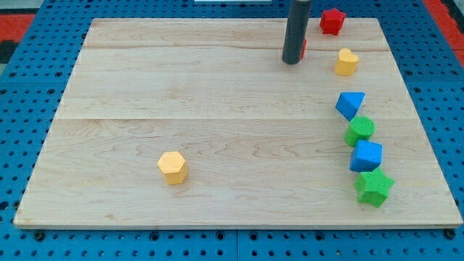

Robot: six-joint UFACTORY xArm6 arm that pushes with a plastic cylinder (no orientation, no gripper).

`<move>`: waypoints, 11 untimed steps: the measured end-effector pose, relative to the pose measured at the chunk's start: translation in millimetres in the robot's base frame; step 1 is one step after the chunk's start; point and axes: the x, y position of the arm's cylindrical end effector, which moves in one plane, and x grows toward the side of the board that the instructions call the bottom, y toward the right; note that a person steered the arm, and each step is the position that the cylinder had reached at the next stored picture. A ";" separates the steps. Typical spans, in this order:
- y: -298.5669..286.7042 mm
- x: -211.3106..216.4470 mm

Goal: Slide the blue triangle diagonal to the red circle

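A: Blue triangle (350,104) first: where does it sit?

B: Right side of the frame, about mid-height, at the top of a column of 4 blocks running along the board's right edge.

A: Start from the bottom of the frame, then.

B: Lowest on the right is the green star (374,188), close to both the bottom edge and the right edge of the wooden board (217,109). Just above it is the blue cube (366,156), then the green cylinder (360,130), then the triangle, its lower corner touching or almost touching the cylinder. The 4 are packed tightly.

A: And the lower left?

B: Only a yellow hexagon (172,167), alone and well apart from everything else. Bare wood runs across the whole left and centre.

A: Farther up?

B: A yellow heart-like block (346,62) sits above the triangle with a clear gap between them. At the top edge is a red block (332,21); I can't make out its shape surely.

A: The red circle?

B: Just a sliver of red (304,48) shows at the right side of the rod, mostly hidden behind it.

A: My tip?

B: My tip (291,62) rests at upper centre-right, against that red sliver, well apart from the triangle. It is a plain rod with no claw, so nothing opens or closes.
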 end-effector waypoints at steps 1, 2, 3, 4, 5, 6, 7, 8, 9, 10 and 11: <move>7.0 -23.4; 17.5 -23.4; 17.0 10.3; 41.9 51.2; 89.4 72.7; 126.3 92.3; 121.6 138.9; 64.4 140.5; -5.7 136.4; -71.5 135.8; -112.2 120.4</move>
